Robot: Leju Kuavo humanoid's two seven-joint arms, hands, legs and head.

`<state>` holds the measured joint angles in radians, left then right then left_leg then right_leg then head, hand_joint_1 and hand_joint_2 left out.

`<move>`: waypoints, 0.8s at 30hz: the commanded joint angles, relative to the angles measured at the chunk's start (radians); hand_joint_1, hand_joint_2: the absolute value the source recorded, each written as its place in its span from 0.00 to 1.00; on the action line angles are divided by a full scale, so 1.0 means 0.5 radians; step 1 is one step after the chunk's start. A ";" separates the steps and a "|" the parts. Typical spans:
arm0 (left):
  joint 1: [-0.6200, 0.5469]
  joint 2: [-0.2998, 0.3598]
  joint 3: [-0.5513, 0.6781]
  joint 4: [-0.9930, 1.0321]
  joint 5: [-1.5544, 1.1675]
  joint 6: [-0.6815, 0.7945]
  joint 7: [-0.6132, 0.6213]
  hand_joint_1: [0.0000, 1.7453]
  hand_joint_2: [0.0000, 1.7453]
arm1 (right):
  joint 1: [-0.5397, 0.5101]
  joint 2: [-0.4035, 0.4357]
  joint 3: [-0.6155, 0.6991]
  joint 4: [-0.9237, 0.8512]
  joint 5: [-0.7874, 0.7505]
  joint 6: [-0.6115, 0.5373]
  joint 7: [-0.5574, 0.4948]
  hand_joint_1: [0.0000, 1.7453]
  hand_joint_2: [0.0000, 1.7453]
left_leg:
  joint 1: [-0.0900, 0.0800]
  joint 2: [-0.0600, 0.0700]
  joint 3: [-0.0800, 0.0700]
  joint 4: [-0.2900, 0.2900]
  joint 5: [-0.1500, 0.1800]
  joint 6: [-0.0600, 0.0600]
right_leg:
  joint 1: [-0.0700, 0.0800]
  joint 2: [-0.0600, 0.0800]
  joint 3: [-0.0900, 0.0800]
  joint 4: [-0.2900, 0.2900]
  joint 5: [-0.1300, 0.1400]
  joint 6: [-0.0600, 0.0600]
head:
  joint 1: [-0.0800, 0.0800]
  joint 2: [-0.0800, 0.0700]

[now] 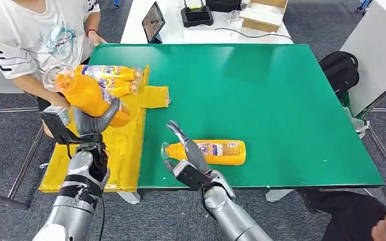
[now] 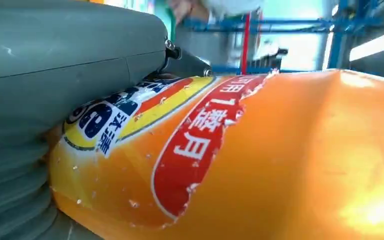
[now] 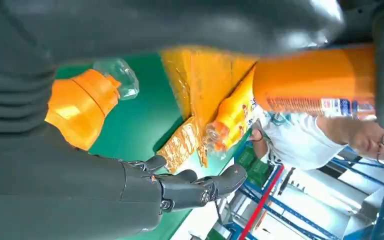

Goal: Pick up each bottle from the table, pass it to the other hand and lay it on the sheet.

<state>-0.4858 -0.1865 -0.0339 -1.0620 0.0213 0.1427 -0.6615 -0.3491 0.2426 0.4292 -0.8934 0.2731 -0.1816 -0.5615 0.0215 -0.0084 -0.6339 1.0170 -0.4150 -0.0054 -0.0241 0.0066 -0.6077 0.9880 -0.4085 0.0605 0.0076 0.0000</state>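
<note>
I am holding 1 bottle (image 1: 88, 95) in my left hand (image 1: 94, 122) above the yellow sheet (image 1: 123, 150) for laying beside 2 others (image 1: 111, 78), while my right hand (image 1: 185, 155), fingers spread, is hovering over the bottle on the table (image 1: 216, 152) beside that sheet.

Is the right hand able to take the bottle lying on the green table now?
Not yet: the right hand hovers open too high above the lying bottle, though nothing stands between them.

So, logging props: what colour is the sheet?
Yellow, the sheet shows best in the head view.
</note>
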 commanded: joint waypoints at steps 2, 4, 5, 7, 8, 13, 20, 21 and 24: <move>-0.260 0.226 -0.079 0.568 -0.927 0.904 -0.028 1.00 1.00 | 0.082 0.023 -0.149 -0.324 -0.100 -0.346 -0.177 0.00 0.00 | -0.001 0.000 0.005 -0.001 -0.001 0.002 | 0.000 -0.001 0.004 0.000 -0.002 -0.004 | 0.000 0.000; -0.346 0.242 -0.067 0.784 -1.070 1.010 -0.012 1.00 1.00 | 0.140 0.017 -0.131 -0.500 -0.118 -0.415 -0.178 0.00 0.00 | 0.000 -0.001 0.005 -0.001 -0.001 0.001 | 0.001 -0.003 0.005 0.000 -0.002 -0.005 | -0.001 0.000; -0.352 0.251 0.005 0.789 -1.426 1.111 0.083 1.00 1.00 | 0.155 0.019 -0.131 -0.549 -0.126 -0.457 -0.197 0.00 0.00 | -0.001 -0.004 0.008 -0.001 -0.002 0.002 | 0.001 -0.007 0.009 0.001 -0.004 -0.006 | 0.000 0.000; -0.391 0.228 0.146 0.855 -1.819 1.111 0.210 1.00 1.00 | 0.188 0.023 -0.122 -0.657 -0.150 -0.558 -0.253 0.00 0.00 | 0.000 0.000 0.008 0.000 -0.003 0.002 | 0.001 -0.002 0.007 0.001 -0.003 -0.006 | -0.001 0.000; -0.411 0.219 0.163 0.909 -2.019 1.111 0.306 1.00 1.00 | 0.201 0.023 -0.116 -0.702 -0.150 -0.595 -0.273 0.00 0.00 | 0.000 -0.001 0.011 0.000 -0.004 0.002 | 0.002 -0.004 0.011 0.001 -0.005 -0.008 | -0.001 0.000; -0.511 0.281 0.194 1.159 -2.576 1.111 0.572 1.00 1.00 | 0.206 0.002 -0.063 -0.803 -0.159 -0.668 -0.261 0.00 0.00 | 0.000 0.000 0.007 0.001 -0.004 0.003 | 0.002 -0.002 0.008 0.001 -0.004 -0.006 | 0.002 0.000; -0.570 0.318 0.164 1.346 -2.667 1.111 0.629 1.00 1.00 | 0.197 -0.007 -0.054 -0.781 -0.193 -0.685 -0.258 0.00 0.00 | 0.001 0.002 0.008 -0.001 -0.003 0.002 | 0.002 -0.001 0.007 -0.001 -0.003 -0.005 | -0.001 0.000; -0.587 0.323 0.166 1.393 -2.655 1.075 0.637 1.00 1.00 | 0.198 -0.006 -0.057 -0.786 -0.195 -0.683 -0.260 0.00 0.00 | 0.001 0.002 0.013 -0.001 -0.005 0.003 | 0.003 -0.001 0.012 -0.001 -0.004 -0.007 | 0.000 0.000; -0.601 0.370 0.130 1.460 -2.687 0.918 0.697 1.00 1.00 | 0.188 -0.005 -0.065 -0.796 -0.199 -0.670 -0.256 0.00 0.00 | 0.001 0.002 0.008 0.000 -0.004 0.003 | 0.002 0.000 0.008 0.000 -0.003 -0.005 | 0.000 0.000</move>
<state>-0.6913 -0.0519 0.0446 -0.5395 -1.2948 0.6927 -0.3605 -0.2376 0.2613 0.3929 -1.2799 0.1843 -0.5226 -0.6638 0.0217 -0.0080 -0.6341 1.0170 -0.4149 -0.0055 -0.0239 0.0068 -0.6081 0.9882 -0.4084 0.0604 0.0076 0.0000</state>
